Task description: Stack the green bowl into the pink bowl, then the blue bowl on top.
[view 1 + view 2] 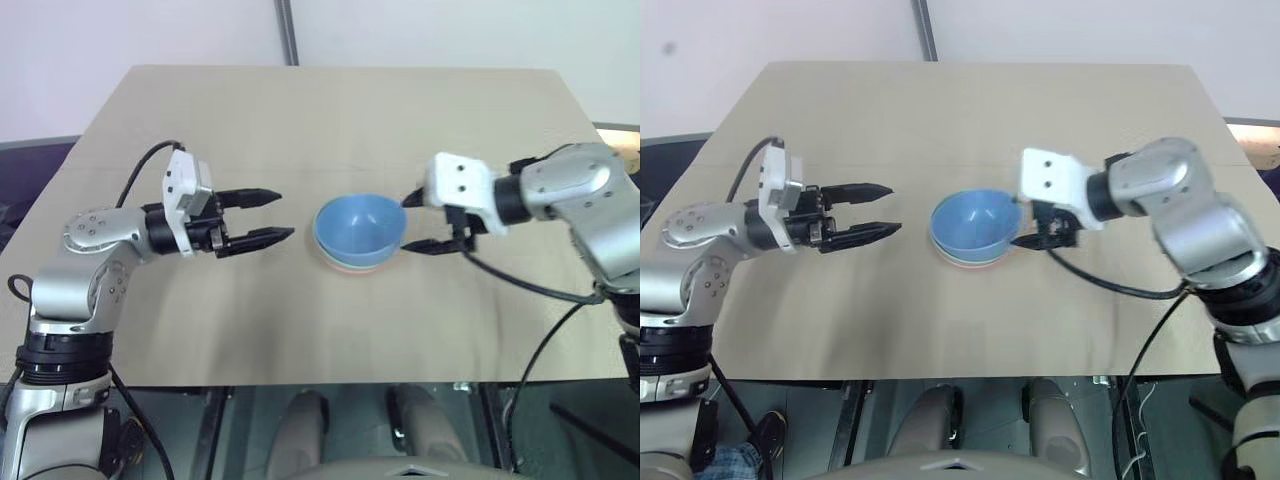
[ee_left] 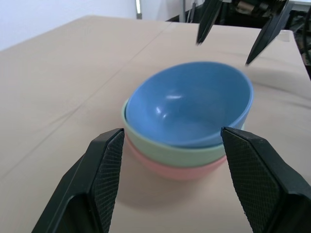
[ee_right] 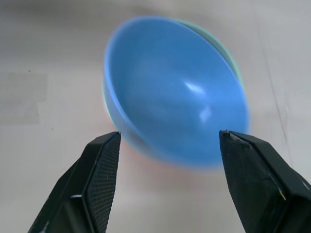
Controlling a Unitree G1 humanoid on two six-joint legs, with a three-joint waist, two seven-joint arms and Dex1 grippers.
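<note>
Stack: the blue bowl (image 1: 360, 228) is sitting nested in the green bowl (image 2: 194, 154), which is sitting in the pink bowl (image 2: 182, 171) — all three are resting together near the middle of the table (image 1: 330, 120), mouths up.

Blue bowl's seat: it is leaning a little inside the green one, its rim riding higher on one side; judged from the left wrist view, it is not lying quite level.

Right pincer (image 1: 425, 222): it is hovering just beside the stack on the robot's right, fingers part open and holding nothing — the bowls are lying between and just beyond its fingers in the right wrist view, with no contact visible.

Left pincer (image 1: 258, 217): it is standing part open and empty, pointing across the table at the stack from the robot's left, with a clear gap of bare table between its tips and the bowls.

Nearer arm: the right one — its tips are almost at the blue rim, while the left is waiting well short.

Direction that matters: the stack is lying towards the robot's left of the right pincer and slightly below it, so any retreat is best made away to the right and upward to avoid clipping the rim.

Task standing: by the look of it, the order is complete; only a clean withdrawal seems to be remaining.
</note>
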